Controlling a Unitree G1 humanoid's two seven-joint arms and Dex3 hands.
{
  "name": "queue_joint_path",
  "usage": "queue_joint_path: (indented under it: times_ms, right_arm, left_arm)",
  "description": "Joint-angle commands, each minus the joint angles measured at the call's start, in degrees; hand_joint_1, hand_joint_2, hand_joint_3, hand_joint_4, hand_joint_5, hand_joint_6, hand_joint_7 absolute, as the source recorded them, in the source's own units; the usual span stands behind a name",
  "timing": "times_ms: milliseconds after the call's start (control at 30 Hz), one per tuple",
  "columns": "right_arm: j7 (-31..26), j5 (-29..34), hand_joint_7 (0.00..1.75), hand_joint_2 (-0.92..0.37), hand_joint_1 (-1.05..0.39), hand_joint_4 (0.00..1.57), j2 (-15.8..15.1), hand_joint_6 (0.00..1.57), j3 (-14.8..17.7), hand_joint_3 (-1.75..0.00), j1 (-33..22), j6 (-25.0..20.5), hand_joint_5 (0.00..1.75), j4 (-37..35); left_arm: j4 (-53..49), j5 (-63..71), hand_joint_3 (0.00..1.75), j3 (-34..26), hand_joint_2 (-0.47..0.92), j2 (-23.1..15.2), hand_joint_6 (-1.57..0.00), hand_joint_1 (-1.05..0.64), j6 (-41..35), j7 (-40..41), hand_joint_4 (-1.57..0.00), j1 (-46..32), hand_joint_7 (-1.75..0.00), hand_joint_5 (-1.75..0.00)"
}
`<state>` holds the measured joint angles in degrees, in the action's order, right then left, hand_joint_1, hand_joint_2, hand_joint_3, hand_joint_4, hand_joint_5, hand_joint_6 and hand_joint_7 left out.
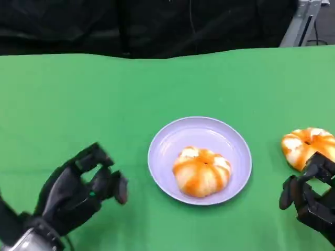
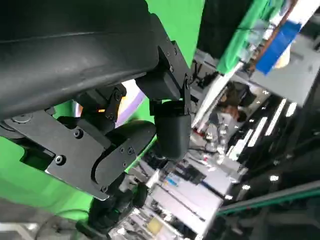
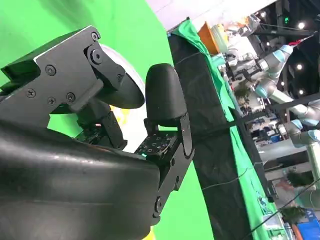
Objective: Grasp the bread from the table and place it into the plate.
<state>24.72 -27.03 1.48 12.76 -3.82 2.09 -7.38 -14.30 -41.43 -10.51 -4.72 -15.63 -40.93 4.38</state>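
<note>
A round lavender plate (image 1: 199, 159) is seen near the middle of the green table (image 1: 104, 104). One orange and white bread (image 1: 201, 172) is lying inside the plate, toward its 6 o'clock side. A second bread (image 1: 306, 146) is lying on the table at about 3 o'clock from the plate, well apart from its rim.

The left hand (image 1: 78, 191) is seen at about 8 o'clock from the plate, apart from it. Its fingers are curled a little but kept apart, and nothing is held in them. In the left wrist view the left hand's black fingers (image 2: 170, 125) are seen over the green cloth with nothing between them.

The right hand (image 1: 309, 196) is placed just beside the second bread, at its 6 o'clock side. Its fingers are curled, and nothing is held in them. Whether the bread is touched by a fingertip cannot be told. In the right wrist view its fingers (image 3: 162, 100) are parted.
</note>
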Motion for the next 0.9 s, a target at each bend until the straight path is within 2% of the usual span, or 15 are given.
queue_joint_path:
  times_ms: [33, 200, 367, 500, 900]
  right_arm:
    - [0.3, -0.3, 1.53, -0.49, -0.05, 0.86, -1.2, 0.79, 0.6, -1.26, 0.0, 0.3, 1.75, 0.4]
    - [0.2, -0.4, 1.53, -0.49, -0.05, 0.86, -1.2, 0.79, 0.6, -1.25, 0.0, 0.1, 1.75, 0.5]
    - [0.2, -0.3, 1.53, -0.49, -0.05, 0.87, -0.9, 0.80, 0.4, -1.25, -0.5, 0.2, 1.75, 0.9]
    - [-0.1, -0.6, 1.53, -0.49, -0.06, 0.87, -0.5, 0.80, 0.2, -1.25, -0.8, -0.2, 1.75, 1.3]
    - [-0.2, -0.3, 1.54, -0.49, -0.06, 0.86, -0.7, 0.79, 0.0, -1.26, -0.9, -0.1, 1.75, 1.3]
  left_arm:
    - [-5.2, -1.7, 1.15, -3.3, 0.49, -2.5, -0.96, -0.13, -1.7, -5.3, -0.84, -0.2, -1.41, -1.75]
    - [-14.6, -1.2, 1.05, -5.8, 0.57, -3.6, -0.95, -0.14, -0.2, -12.1, -0.83, 2.4, -1.42, -1.75]
    - [-20.9, -1.1, 1.12, -7.6, 0.50, -3.4, -0.95, -0.13, -0.2, -15.3, -0.83, 5.1, -1.42, -1.75]
    - [-22.8, -0.9, 1.09, -8.4, 0.54, -3.6, -0.93, -0.14, -1.0, -16.2, -0.81, 6.1, -1.42, -1.75]
    - [-24.1, -0.6, 1.12, -9.7, 0.48, -3.2, -0.92, -0.14, -2.1, -16.5, -0.80, 7.2, -1.45, -1.75]
